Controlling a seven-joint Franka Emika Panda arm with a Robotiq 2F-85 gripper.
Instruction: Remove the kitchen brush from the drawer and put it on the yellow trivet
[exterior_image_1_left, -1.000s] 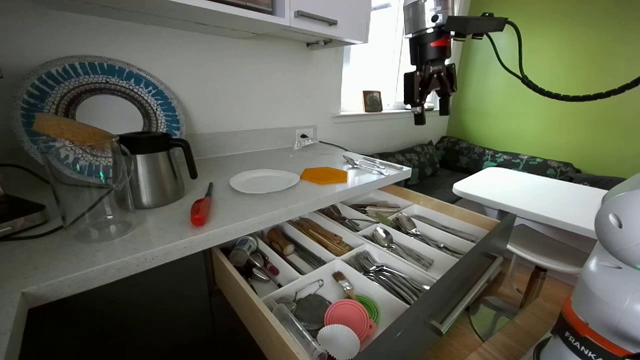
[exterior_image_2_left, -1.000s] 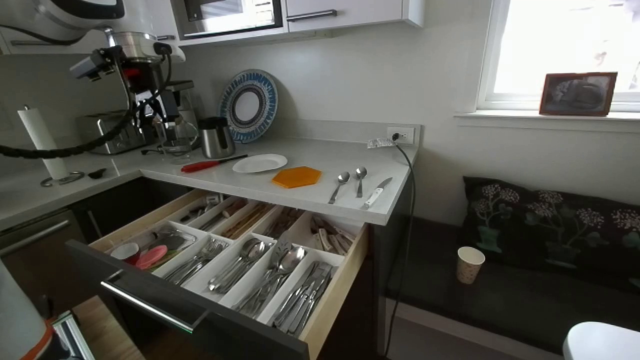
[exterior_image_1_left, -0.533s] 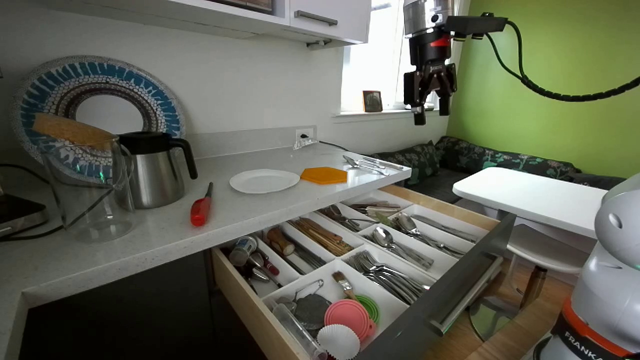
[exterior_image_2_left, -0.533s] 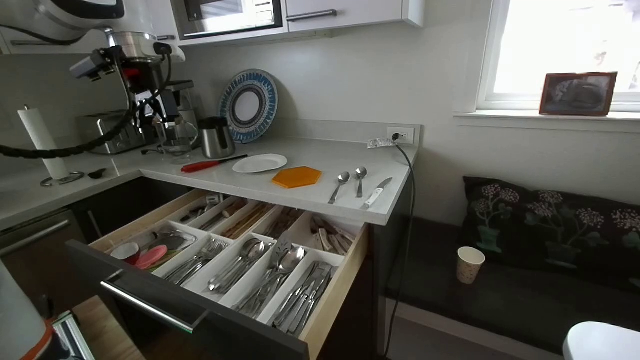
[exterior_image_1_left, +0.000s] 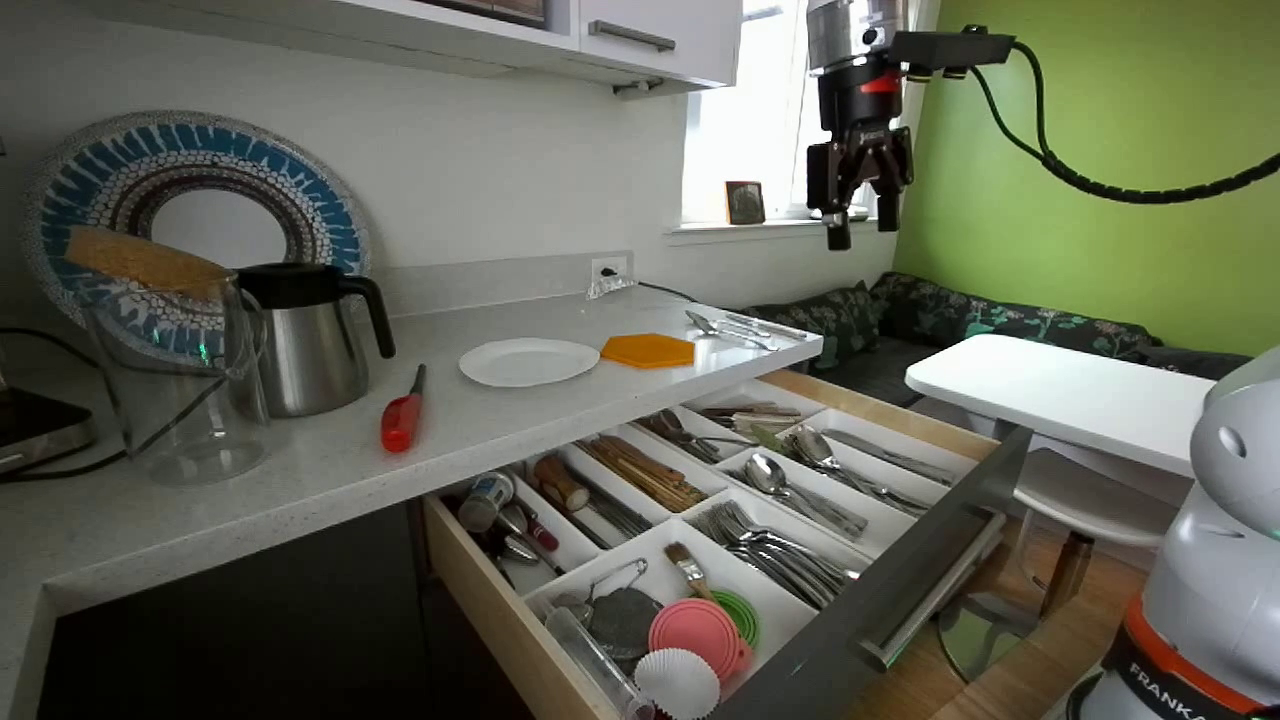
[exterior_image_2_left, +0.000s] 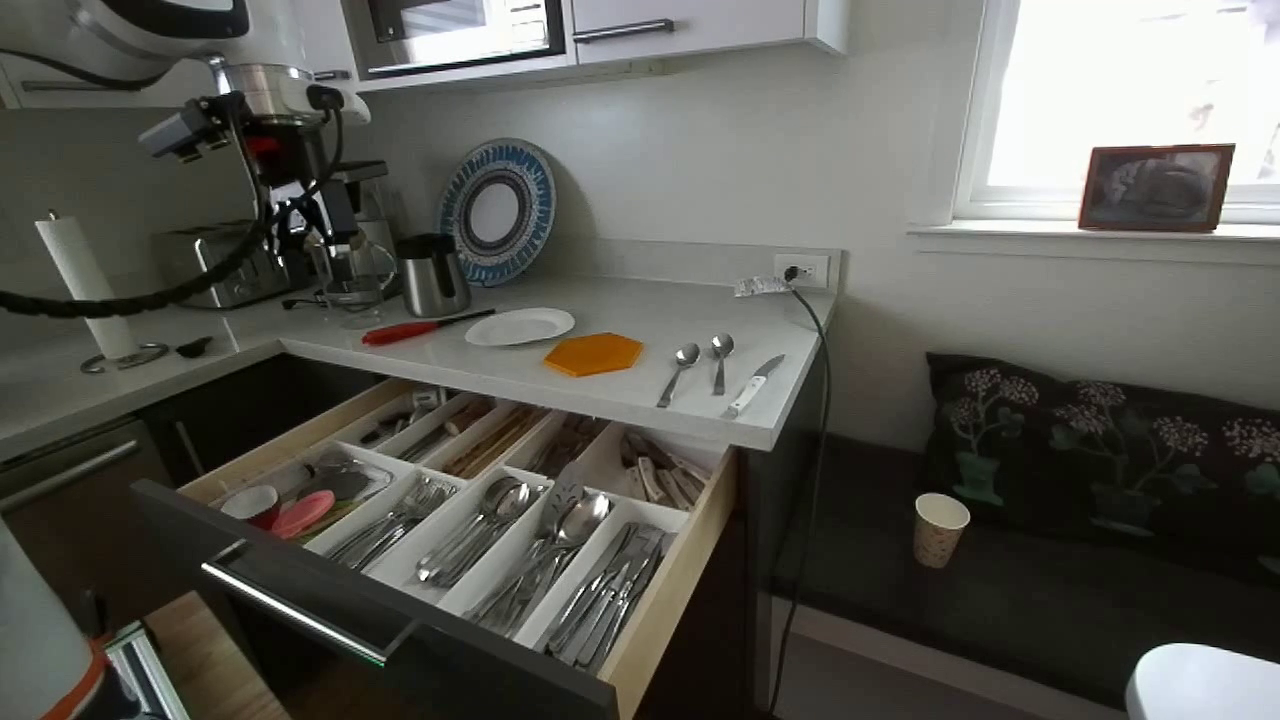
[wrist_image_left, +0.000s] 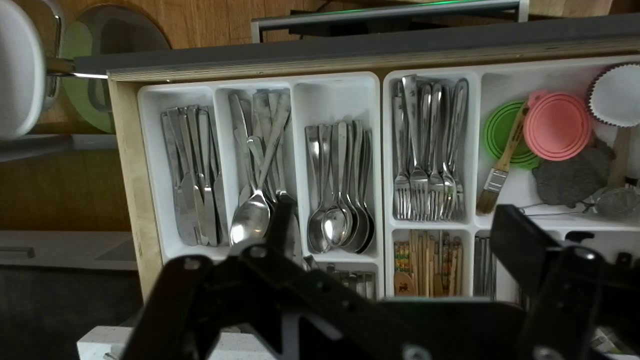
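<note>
The kitchen brush (exterior_image_1_left: 688, 567), with brown bristles, a metal band and a wooden handle, lies in a white compartment of the open drawer (exterior_image_1_left: 900, 418). In the wrist view the brush (wrist_image_left: 499, 170) leans over a green round lid, its handle end by a pink lid. I cannot make it out in an exterior view (exterior_image_2_left: 480, 630) behind the drawer front. The yellow trivet, an orange hexagon, lies flat on the counter in both exterior views (exterior_image_1_left: 648, 350) (exterior_image_2_left: 593, 354). My gripper (exterior_image_1_left: 863, 232) is open and empty, high above the drawer. In the wrist view its spread fingers (wrist_image_left: 397, 216) frame forks and chopsticks.
A white plate (exterior_image_1_left: 530, 362) lies beside the trivet. A red lighter (exterior_image_1_left: 402, 420), a steel jug (exterior_image_1_left: 312, 350) and a glass pitcher (exterior_image_1_left: 190, 400) stand further along. Spoons and a knife (exterior_image_2_left: 752, 388) lie near the counter end. The counter edge overhangs the drawer's back.
</note>
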